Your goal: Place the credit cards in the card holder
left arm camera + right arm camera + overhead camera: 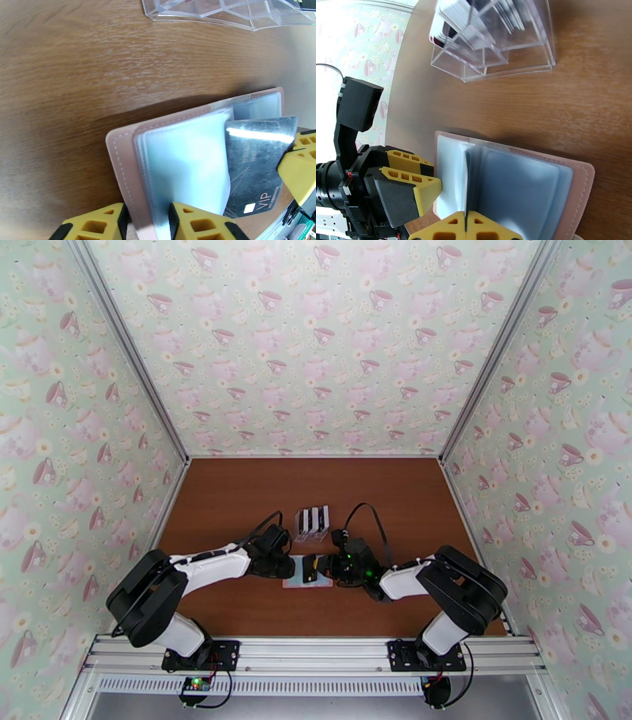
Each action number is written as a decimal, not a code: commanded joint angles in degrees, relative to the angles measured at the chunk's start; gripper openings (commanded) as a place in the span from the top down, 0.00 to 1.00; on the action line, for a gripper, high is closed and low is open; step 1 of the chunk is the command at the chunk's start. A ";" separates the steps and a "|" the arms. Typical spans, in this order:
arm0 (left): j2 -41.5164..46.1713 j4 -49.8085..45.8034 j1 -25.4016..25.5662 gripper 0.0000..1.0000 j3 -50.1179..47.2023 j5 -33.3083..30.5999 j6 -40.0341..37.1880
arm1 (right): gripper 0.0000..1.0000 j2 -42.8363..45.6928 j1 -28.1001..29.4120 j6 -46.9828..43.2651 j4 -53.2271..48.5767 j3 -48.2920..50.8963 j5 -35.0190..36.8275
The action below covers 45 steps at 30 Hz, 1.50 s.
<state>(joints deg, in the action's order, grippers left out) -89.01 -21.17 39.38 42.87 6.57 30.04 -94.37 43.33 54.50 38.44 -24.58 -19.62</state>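
Right end effector (466, 221) pinches black credit card (256, 165); left end effector (146, 213) straddles card holder (118, 158), grip unclear: your push may slide it.

You are looking into a robot test booth, the kind you find in a lab, not a room in a home. Two robot arms, the left arm (197, 565) and the right arm (430, 575), are bolted to a metal rail (316, 652) at the near edge of a brown wood table (237, 493). Flat walls (316, 343) with teacup paper close in three sides. Bare metal bars (130, 350) hold the walls up. Black cables (378, 518) loop off the arms.
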 commanded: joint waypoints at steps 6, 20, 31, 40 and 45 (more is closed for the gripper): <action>-2.84 -0.34 0.75 0.64 -1.56 -0.48 0.81 | 1.00 -0.55 -0.64 0.77 1.49 1.45 0.52; -2.18 0.05 0.73 0.64 -2.18 -0.86 1.51 | 1.00 -0.72 0.15 3.66 3.95 3.83 3.67; -1.87 -0.08 0.75 0.64 -2.42 -1.21 1.59 | 1.00 -0.54 1.18 4.12 -0.81 3.05 6.79; -1.53 -0.19 0.71 0.64 -2.41 -1.26 1.60 | 1.00 -1.30 1.73 4.49 -1.48 2.43 6.62; -1.69 0.00 0.71 0.64 -2.62 -1.14 1.67 | 1.00 -0.94 1.88 5.14 -2.12 2.49 7.56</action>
<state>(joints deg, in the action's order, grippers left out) -88.95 -19.94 39.48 42.48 6.55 31.11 -94.76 44.62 58.85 41.21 -21.67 -13.96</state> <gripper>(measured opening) 0.360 0.040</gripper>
